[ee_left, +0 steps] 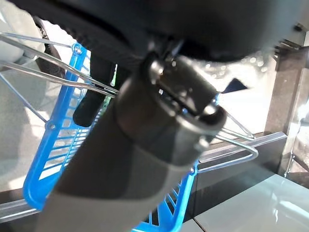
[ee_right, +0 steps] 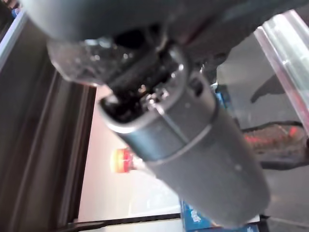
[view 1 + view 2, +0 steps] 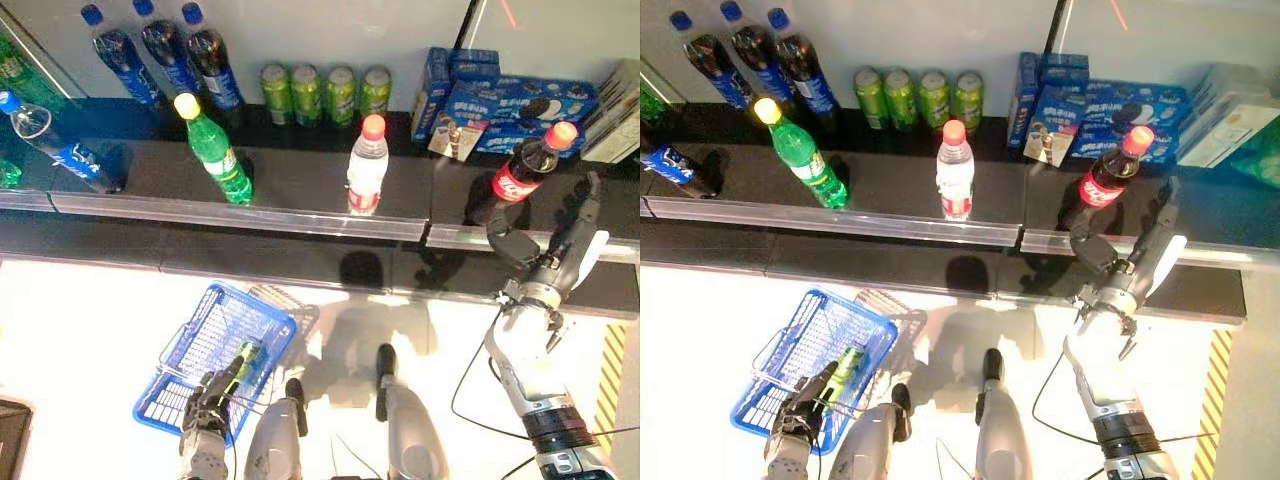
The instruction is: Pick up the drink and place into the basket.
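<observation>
Where shelf edge gleams, rounded cola bottle (image 3: 522, 171) beside robot hand (image 3: 552, 262).

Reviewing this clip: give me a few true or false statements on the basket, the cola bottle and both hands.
1. The left hand holds the blue plastic basket by its wire handle. True.
2. The red-capped cola bottle lies in the basket. False: it stands on the dark shelf.
3. The right hand is beside the cola bottle. True.
4. The basket is empty. False: a green can lies inside.
</observation>
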Motion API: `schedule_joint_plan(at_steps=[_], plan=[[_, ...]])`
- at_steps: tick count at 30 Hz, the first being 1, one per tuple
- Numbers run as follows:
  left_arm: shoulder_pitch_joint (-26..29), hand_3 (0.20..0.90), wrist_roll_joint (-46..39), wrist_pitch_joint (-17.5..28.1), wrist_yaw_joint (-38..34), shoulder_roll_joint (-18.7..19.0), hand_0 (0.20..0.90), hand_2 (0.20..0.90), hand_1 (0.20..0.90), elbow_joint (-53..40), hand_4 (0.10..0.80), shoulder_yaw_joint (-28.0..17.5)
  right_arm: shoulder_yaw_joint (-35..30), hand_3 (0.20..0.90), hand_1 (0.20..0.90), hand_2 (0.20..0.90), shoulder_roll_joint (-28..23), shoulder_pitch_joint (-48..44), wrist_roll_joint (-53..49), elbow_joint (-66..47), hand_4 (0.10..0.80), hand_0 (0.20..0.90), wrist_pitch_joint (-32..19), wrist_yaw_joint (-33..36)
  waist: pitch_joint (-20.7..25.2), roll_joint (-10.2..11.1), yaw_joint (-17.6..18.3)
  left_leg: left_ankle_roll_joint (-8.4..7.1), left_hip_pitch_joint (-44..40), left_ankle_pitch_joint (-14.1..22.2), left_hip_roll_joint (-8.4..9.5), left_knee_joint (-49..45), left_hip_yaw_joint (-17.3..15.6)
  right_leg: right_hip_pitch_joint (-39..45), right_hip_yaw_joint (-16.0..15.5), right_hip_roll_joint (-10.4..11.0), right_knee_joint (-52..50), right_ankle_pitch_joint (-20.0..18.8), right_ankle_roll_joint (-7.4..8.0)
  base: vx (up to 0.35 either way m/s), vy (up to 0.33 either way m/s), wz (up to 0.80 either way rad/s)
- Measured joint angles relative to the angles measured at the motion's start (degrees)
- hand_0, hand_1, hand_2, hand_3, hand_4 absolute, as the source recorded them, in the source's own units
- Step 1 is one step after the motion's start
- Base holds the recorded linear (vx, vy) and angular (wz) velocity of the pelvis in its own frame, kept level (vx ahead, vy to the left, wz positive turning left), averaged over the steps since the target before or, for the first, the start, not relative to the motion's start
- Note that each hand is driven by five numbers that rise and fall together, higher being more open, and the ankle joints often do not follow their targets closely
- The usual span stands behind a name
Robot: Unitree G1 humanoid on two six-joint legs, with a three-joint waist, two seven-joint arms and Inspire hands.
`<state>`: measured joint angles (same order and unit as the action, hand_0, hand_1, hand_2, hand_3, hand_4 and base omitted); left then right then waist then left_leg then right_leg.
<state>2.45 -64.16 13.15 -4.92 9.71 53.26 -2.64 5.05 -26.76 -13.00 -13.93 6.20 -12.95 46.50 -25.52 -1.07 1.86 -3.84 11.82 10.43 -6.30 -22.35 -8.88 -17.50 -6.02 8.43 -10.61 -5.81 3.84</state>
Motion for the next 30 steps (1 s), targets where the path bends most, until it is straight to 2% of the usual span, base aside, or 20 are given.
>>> schedule_joint_plan(at_steps=[2,3,6,14,18,28,30], plan=[[0.7,0.2,-0.3,0.1,-0.3,0.0,0.3,0.3,0.3,-0.6,0.1,0.2,0.0,0.9,0.9,0.9,-0.2,-1.5,0.0,0.1,0.8,0.9,0.0,0.2,-0.4,-0.3,-0.1,-0.22,1.8,-0.1,-0.31,-1.0,0.1,-1.5,0.0,-0.1,-0.3,-0.2,-0.16,-0.07,-0.054,0.0],[2.1,0.2,-0.5,0.0,-0.4,0.0,0.3,0.3,0.3,-0.5,0.1,0.3,0.0,0.9,0.9,0.9,-0.4,-3.6,0.0,0.7,0.8,0.9,0.0,0.2,-1.6,-0.5,-0.3,-0.24,2.6,-0.1,-0.26,-1.6,0.1,-2.1,0.0,-0.2,-0.4,-0.7,-0.71,-0.015,-0.05,-0.01],[3.9,0.2,-0.5,-0.1,-0.5,0.0,0.3,0.3,0.3,-0.4,0.1,1.1,0.3,0.9,0.9,0.9,-0.5,-5.6,-0.7,2.8,0.8,0.9,0.0,0.2,-2.4,-0.8,-1.7,-0.37,3.0,-0.1,-0.46,-1.8,0.5,-2.4,-0.1,-0.6,-0.6,-0.8,-0.7,-0.004,-0.059,0.0],[4.7,0.2,-0.4,-0.2,-0.5,0.4,0.3,0.3,0.3,-0.6,0.1,1.9,0.3,0.9,0.9,0.9,-0.7,-12.5,-4.2,6.4,0.8,0.9,0.1,0.4,-3.5,-1.3,-2.1,-0.67,4.1,0.1,-0.43,-2.7,2.3,-2.9,-1.4,-0.4,-2.0,0.4,-0.94,0.0,-0.04,0.07],[5.7,0.2,-0.5,-0.4,-0.5,0.3,0.3,0.3,0.3,-1.6,0.1,2.4,0.2,0.9,0.9,0.9,-3.5,-16.7,-5.3,9.2,0.8,0.9,0.5,1.2,-4.2,-1.8,-3.4,-0.7,5.4,0.1,-0.39,-3.0,2.9,-3.9,-1.7,-0.4,-2.3,0.4,-1.02,0.005,-0.03,0.05],[7.1,0.2,-2.0,-0.5,-0.4,0.4,0.3,0.3,0.3,-2.7,0.1,4.1,-0.6,0.9,0.9,0.9,-5.0,-22.0,-8.8,12.5,0.8,0.9,1.3,3.6,-5.1,-2.4,-5.6,-0.82,7.4,0.0,-0.23,-3.7,4.1,-6.7,-2.1,-0.2,-5.3,1.4,-1.46,0.001,-0.009,0.03],[7.1,0.2,-2.0,-0.5,-0.4,0.4,0.3,0.3,0.3,-2.8,0.1,4.3,-0.6,0.56,0.608,0.608,-5.0,-22.6,-8.8,14.0,0.46,0.608,1.3,3.7,-5.1,-2.4,-5.9,-0.85,7.5,0.0,-0.11,-3.6,4.7,-6.7,-2.3,-0.2,-5.4,1.5,-1.52,-0.003,0.003,0.05]])
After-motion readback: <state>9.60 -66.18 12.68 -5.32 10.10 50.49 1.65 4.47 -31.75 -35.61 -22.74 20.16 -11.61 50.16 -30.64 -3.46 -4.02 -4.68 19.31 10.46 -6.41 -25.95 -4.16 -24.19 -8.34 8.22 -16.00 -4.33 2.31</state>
